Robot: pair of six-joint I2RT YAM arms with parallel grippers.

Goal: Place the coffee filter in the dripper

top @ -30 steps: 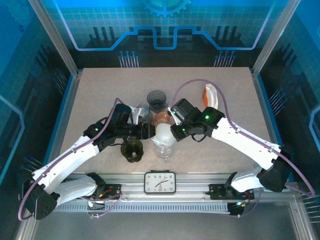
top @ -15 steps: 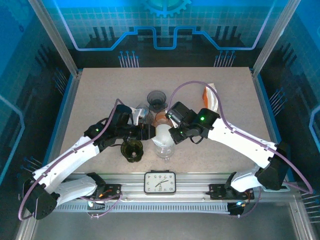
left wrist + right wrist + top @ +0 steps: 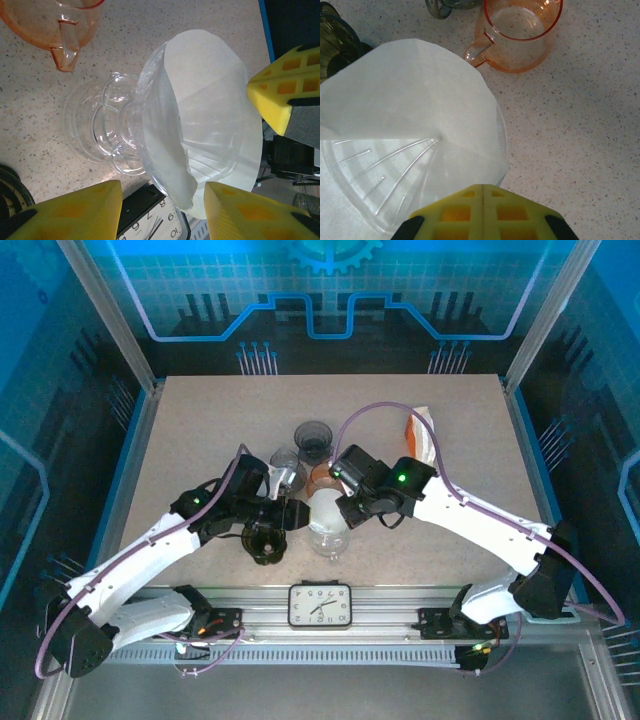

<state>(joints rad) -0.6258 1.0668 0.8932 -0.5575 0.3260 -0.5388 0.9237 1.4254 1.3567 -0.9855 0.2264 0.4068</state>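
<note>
Centrally on the speckled beige table (image 3: 200, 430) stands the clear ribbed glass dripper (image 3: 328, 537), and the white paper coffee filter (image 3: 327, 508) sits inside it. In the left wrist view the filter (image 3: 215, 100) lines the bowl of the dripper (image 3: 100, 130), with its edge rising above the glass rim. In the right wrist view one flap of the filter (image 3: 405, 90) lies across half of the mouth, and the ribs of the dripper (image 3: 365, 175) show below it.

The right gripper (image 3: 482, 192) has its 2 yellow fingers pressed together, their tips right at the filter's edge; whether paper is caught between them I cannot tell. From above, this gripper (image 3: 345, 505) is at the dripper's right side.

The left gripper (image 3: 164, 200) has its 2 fingers apart and clamps nothing. It sits just beside the dripper's left side (image 3: 297, 512).

A translucent orange plastic cup (image 3: 322, 477) stands just behind the dripper. A dark olive glass dripper (image 3: 265, 540) is to the left, and a white square clock (image 3: 320, 603) lies at the near edge.
</note>
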